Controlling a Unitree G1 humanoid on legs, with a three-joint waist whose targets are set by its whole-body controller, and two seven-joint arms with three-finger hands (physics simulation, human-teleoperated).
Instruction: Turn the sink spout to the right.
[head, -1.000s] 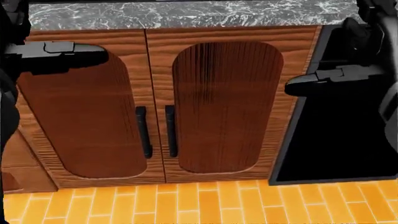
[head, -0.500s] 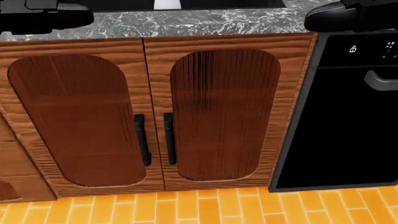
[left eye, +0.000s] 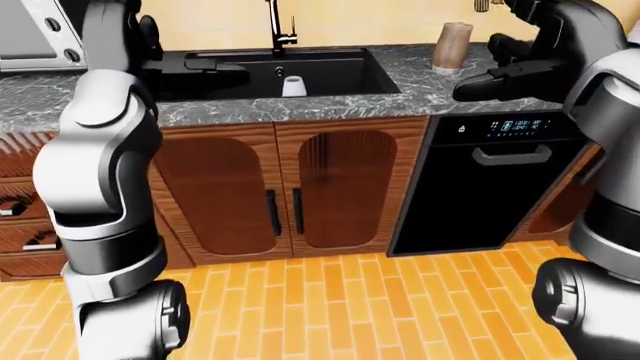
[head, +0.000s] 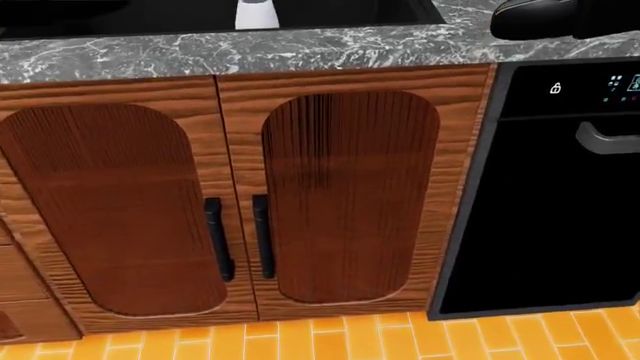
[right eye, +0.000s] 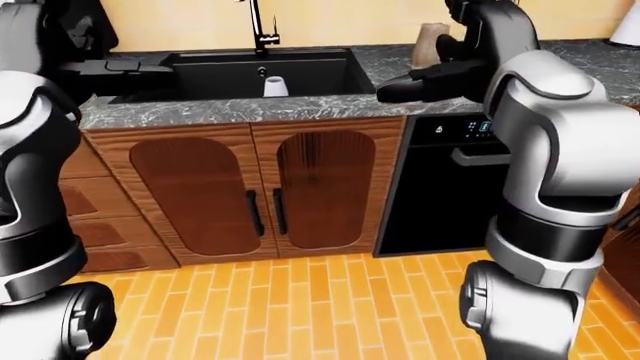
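The black sink faucet (left eye: 275, 26) stands at the top edge of the black sink basin (left eye: 330, 71); its spout top is cut off by the frame. A white cup (left eye: 292, 86) sits upside down in the basin and also shows in the head view (head: 257, 13). My left hand (left eye: 235, 70) is open and empty, held flat over the basin's left part, below and left of the faucet. My right hand (left eye: 468, 91) is open and empty over the marble counter (left eye: 400, 101) right of the sink. Neither hand touches the faucet.
A tan cup (left eye: 452, 47) stands on the counter just above my right hand. A microwave (left eye: 30, 34) is at the upper left. Under the counter are two wooden cabinet doors (head: 220, 202) and a black dishwasher (head: 550, 195). Drawers (left eye: 20, 217) are at the left.
The head view has shifted, so the counter now sits lower in it. Both hands rose; the left hand has left the head view and the right shows only at its top right corner.
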